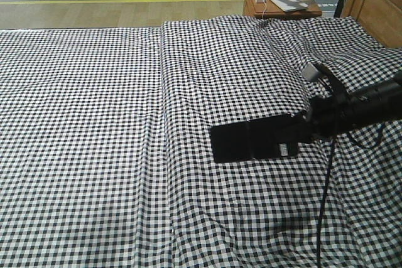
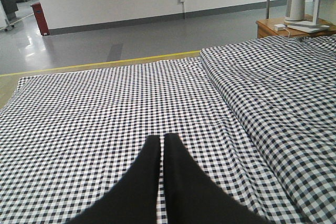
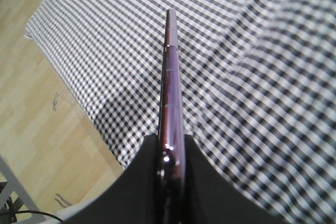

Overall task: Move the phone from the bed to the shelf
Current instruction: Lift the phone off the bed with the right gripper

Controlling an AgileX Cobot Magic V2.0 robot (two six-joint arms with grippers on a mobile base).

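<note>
Right gripper (image 3: 170,142) is clamped on the phone (image 3: 171,72): fingers nearly closed, pinching the slab's two flat faces at one end, the rest sticking out away from the wrist toward 12 o'clock in the wrist view. In the front view the arm enters from 3 o'clock and the phone (image 1: 242,142) sits just right of and below centre, broad black face toward the camera, long axis running 9 to 3. It's held over the bed (image 1: 94,123); can't confirm whether it clears the sheet. Pinkish-purple edge shows in the wrist view.

Left gripper (image 2: 162,148) has its fingers pressed together with nothing between them, held well above the gingham sheet.

Labels: small white sticker (image 1: 286,150) at the gripped end of the phone, print too small to read. Nightstand (image 1: 282,5) at 1 o'clock, headboard (image 1: 377,1) at 2 o'clock.
</note>
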